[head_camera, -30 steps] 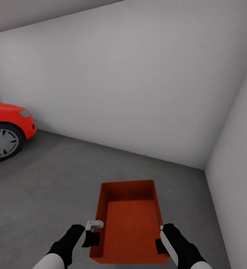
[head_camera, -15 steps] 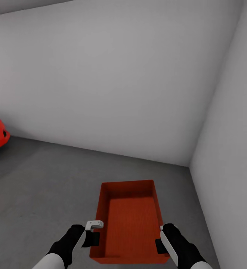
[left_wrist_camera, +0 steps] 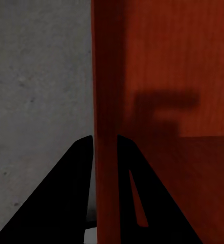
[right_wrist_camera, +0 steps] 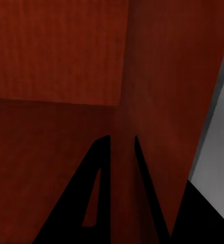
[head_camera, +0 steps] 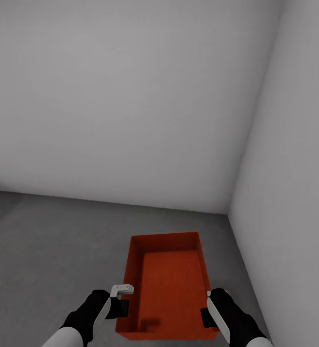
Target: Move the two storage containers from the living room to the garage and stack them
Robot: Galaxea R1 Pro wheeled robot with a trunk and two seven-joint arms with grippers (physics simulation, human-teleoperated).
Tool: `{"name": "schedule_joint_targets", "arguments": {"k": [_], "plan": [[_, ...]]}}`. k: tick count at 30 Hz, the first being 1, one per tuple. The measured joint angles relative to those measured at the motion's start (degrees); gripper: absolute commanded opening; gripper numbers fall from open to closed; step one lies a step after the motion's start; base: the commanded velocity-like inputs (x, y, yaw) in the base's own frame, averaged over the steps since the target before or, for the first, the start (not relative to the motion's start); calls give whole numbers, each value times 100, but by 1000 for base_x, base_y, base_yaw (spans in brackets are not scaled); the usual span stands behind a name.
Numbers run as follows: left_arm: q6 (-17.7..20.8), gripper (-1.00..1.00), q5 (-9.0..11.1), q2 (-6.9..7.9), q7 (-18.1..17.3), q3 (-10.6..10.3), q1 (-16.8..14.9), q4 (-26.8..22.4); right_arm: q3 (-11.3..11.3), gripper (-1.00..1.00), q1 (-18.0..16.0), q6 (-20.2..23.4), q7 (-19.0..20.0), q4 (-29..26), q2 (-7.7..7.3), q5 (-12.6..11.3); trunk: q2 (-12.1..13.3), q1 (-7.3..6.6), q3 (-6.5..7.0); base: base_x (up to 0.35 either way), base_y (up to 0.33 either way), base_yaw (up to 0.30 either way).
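Currently one red-orange bin (head_camera: 166,284) is carried above the grey concrete floor (head_camera: 48,241), near the garage corner where two pale walls (head_camera: 130,96) meet. Left gripper (head_camera: 122,300) is clamped on the bin's left wall, one finger (left_wrist_camera: 66,203) outside. Right gripper (head_camera: 208,308) pinches the right wall. Open floor lies to the left; the right wall stands close by.
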Motion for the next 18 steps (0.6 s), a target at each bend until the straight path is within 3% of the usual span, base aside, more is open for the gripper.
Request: {"name": "schedule_joint_targets", "arguments": {"k": [5,18], "plan": [[1,-100,-1,1,-1,1,1,-1,-1,-100,-1,0,0,2,1,2,0,0,0,330,0,-147],[2,-100,1,1,0,-1,2,-2,3,-100,1,-1,0,1,0,-1,0,0,0,330,0,-8]]}}
